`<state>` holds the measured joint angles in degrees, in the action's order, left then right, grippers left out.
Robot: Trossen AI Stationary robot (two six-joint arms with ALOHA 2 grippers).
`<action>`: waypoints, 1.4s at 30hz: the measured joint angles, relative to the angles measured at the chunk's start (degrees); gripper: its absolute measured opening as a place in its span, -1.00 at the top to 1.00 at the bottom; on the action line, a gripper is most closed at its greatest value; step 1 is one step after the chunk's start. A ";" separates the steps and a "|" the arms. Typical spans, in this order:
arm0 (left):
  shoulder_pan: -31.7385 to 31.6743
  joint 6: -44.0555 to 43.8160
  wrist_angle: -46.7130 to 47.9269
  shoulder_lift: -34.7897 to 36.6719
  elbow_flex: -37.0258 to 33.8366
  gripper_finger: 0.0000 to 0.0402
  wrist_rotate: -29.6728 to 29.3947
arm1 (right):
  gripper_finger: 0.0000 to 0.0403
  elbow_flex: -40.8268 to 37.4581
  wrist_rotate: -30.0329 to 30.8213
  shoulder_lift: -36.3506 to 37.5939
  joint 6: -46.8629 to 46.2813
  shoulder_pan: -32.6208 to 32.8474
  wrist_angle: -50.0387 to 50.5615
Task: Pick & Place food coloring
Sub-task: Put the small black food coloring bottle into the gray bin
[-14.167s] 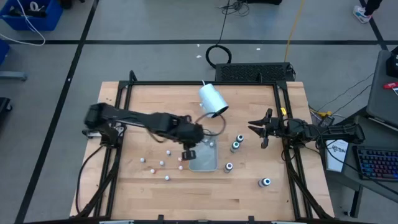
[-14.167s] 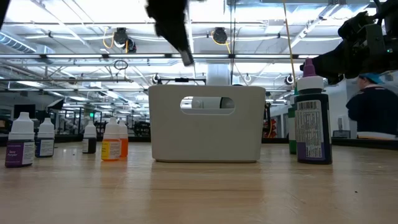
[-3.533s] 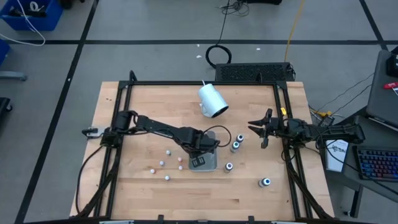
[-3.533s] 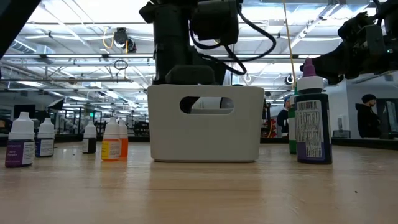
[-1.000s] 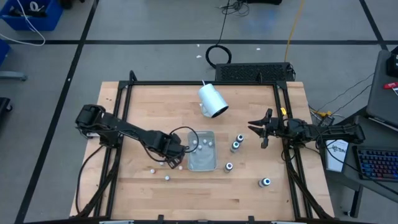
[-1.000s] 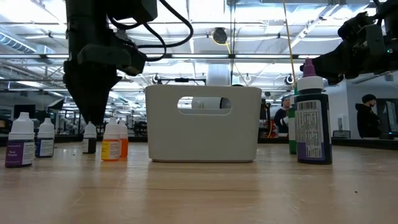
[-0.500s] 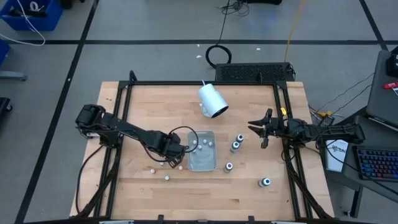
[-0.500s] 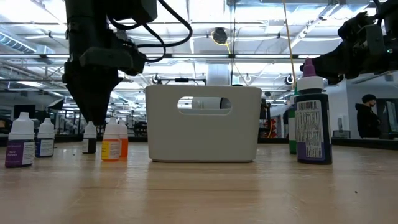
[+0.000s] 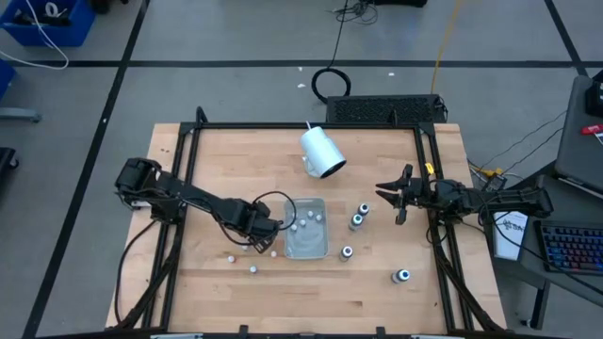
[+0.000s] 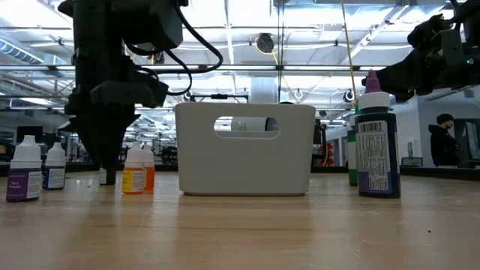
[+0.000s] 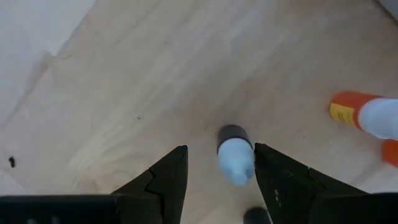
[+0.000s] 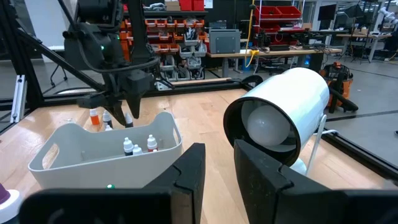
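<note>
My left gripper (image 11: 221, 165) is open and points down just left of the tray (image 9: 306, 240). Its fingers stand on either side of a tiny food coloring bottle (image 11: 235, 155) with a dark body and a white cap, which stands upright on the table; I see no touch. In the low view the fingers (image 10: 105, 161) hide most of that bottle. An orange bottle (image 11: 364, 115) stands beside it. More tiny bottles (image 9: 308, 218) stand in the tray. My right gripper (image 9: 400, 193) waits at the table's right edge, fingers close together with nothing between them.
Loose tiny bottles (image 9: 231, 256) (image 9: 252, 269) stand on the wood nearer the front. Dark bottles with pale caps (image 9: 356, 221) (image 9: 347, 252) (image 9: 402, 276) stand right of the tray. A large white lamp stands behind the tray.
My left gripper has sunk toward the table, its open fingers coming down around the tiny dark bottle. The gap between its fingers has grown wider. The tray has not moved, but fewer tiny bottles stand loose on the wood.
</note>
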<state>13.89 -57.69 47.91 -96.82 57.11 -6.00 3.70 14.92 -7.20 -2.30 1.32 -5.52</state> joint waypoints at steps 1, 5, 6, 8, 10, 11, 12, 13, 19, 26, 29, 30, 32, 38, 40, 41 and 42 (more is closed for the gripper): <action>0.00 0.20 -0.15 0.00 -0.03 0.07 -0.02 | 0.62 0.02 0.00 0.00 0.00 0.02 0.00; 0.02 1.48 -2.00 0.00 -0.03 0.07 0.01 | 0.62 0.00 0.00 0.00 0.02 0.01 0.02; 0.01 1.59 -1.97 0.00 -0.03 0.07 0.02 | 0.62 0.02 0.00 0.00 0.01 0.01 0.00; 0.00 1.69 -1.67 0.00 -0.03 0.07 0.02 | 0.62 0.01 0.00 0.00 0.00 0.01 0.00; 0.00 1.66 -1.74 0.00 -0.03 0.07 0.02 | 0.62 0.01 0.00 0.00 0.01 0.02 0.01; 0.00 1.62 -1.78 0.00 -0.03 0.07 0.04 | 0.62 0.01 0.00 0.00 0.00 0.02 0.01; 0.00 1.58 -1.78 0.00 -0.03 0.07 0.06 | 0.62 0.02 0.00 0.00 0.00 0.02 0.01; 0.00 1.58 -1.73 0.00 -0.03 0.07 0.38 | 0.62 0.00 0.00 0.00 -0.01 0.02 0.00; 0.00 1.66 -1.69 0.00 -0.03 0.07 0.64 | 0.62 0.02 0.00 0.00 -0.01 0.01 0.00; 0.00 2.16 -1.69 0.04 -0.01 0.07 0.63 | 0.62 0.01 0.00 0.00 -0.01 0.01 0.01; 0.00 2.71 -1.69 0.04 -0.01 0.07 0.61 | 0.62 0.00 0.00 0.02 -0.01 0.02 0.00; 0.00 2.78 -1.67 0.04 -0.01 0.07 0.61 | 0.62 0.02 0.00 0.00 0.01 0.00 0.00; 0.00 3.14 -1.69 0.06 -0.01 0.07 0.59 | 0.62 0.01 0.00 0.00 -0.01 0.01 0.00; 0.00 3.62 -1.69 0.07 -0.01 0.07 0.42 | 0.62 0.02 0.00 0.00 0.01 0.01 0.00; 0.00 3.83 -1.68 0.08 -0.01 0.07 0.42 | 0.62 0.00 0.00 0.00 -0.01 0.00 0.00; 0.00 4.00 -1.69 0.09 -0.01 0.07 0.42 | 0.62 0.01 0.00 0.00 -0.01 0.02 0.00; 0.00 4.04 -1.69 0.09 -0.01 0.07 0.42 | 0.62 0.02 0.00 0.00 -0.01 0.01 0.00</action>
<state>13.89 -53.65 46.22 -96.73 57.10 -5.58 3.73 14.92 -7.20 -2.31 1.34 -5.52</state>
